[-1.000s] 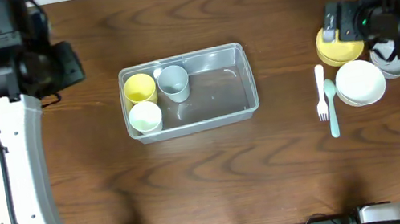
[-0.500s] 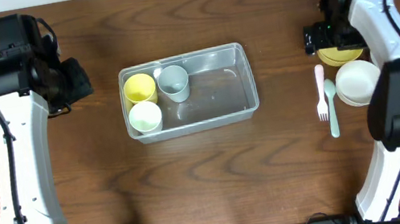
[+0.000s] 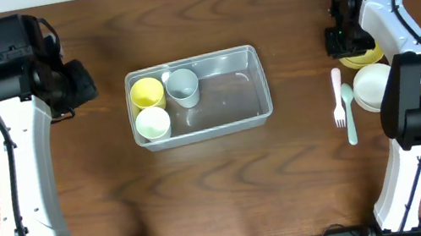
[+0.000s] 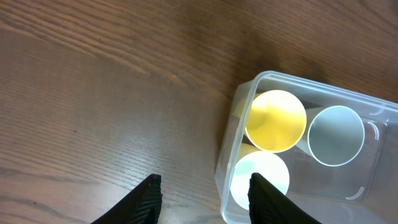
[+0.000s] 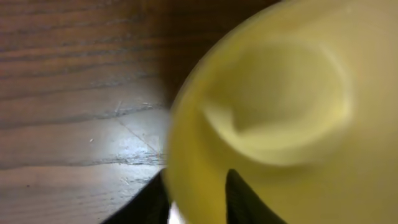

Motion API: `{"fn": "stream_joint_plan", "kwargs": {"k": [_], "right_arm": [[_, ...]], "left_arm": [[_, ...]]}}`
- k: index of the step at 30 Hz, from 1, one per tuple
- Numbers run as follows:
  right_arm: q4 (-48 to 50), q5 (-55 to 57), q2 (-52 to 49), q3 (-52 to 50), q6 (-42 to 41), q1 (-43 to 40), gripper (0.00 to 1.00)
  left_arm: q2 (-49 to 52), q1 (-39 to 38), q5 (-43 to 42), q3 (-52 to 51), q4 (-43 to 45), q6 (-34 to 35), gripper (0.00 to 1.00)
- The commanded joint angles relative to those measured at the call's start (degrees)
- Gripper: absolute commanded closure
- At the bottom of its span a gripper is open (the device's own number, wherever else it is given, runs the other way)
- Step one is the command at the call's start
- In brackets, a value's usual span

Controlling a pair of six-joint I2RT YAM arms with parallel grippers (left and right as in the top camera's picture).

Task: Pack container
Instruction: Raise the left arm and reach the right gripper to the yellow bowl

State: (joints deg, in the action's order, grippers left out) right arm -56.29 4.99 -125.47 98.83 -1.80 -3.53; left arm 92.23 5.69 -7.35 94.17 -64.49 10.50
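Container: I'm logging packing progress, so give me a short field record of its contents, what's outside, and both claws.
container: clear tub, right half bare
inside: yellow cup, grey cup, pale cup, all at its left end
outside, right side: yellow bowl, white bowl, fork, spoon
left claw: open, empty
right claw: astride yellow bowl's rim, grip unclear

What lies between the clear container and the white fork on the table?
Nothing but bare wooden table. The overhead view shows an open stretch between the container and the fork.
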Motion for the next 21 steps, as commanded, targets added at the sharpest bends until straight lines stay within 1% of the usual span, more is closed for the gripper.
{"fn": "stream_joint_plan", "kwargs": {"k": [1, 4, 10, 16, 21], "right_arm": [[-0.04, 0.57, -0.35, 0.26, 0.17, 0.22, 0.83], [0.17, 0.55, -0.35, 0.26, 0.17, 0.22, 0.90], [0.66, 0.57, -0.35, 0.26, 0.20, 0.22, 0.99], [1.62, 0.57, 0.02, 1.14, 0.31, 0.83, 0.99], [-2.93, 0.59, 3.61, 8.44, 2.38, 3.74, 0.99]], "left_arm": [[0.26, -0.02, -0.17, -0.22, -0.11, 0.15, 0.54], [0.26, -0.02, -0.17, -0.22, -0.11, 0.15, 0.53], [0.26, -0.02, -0.17, -0.22, -0.11, 0.15, 0.53], [0.26, -0.02, -0.17, -0.22, -0.13, 0.15, 0.53], [0.26, -0.02, -0.17, -0.22, -0.15, 0.15, 0.53]]}}
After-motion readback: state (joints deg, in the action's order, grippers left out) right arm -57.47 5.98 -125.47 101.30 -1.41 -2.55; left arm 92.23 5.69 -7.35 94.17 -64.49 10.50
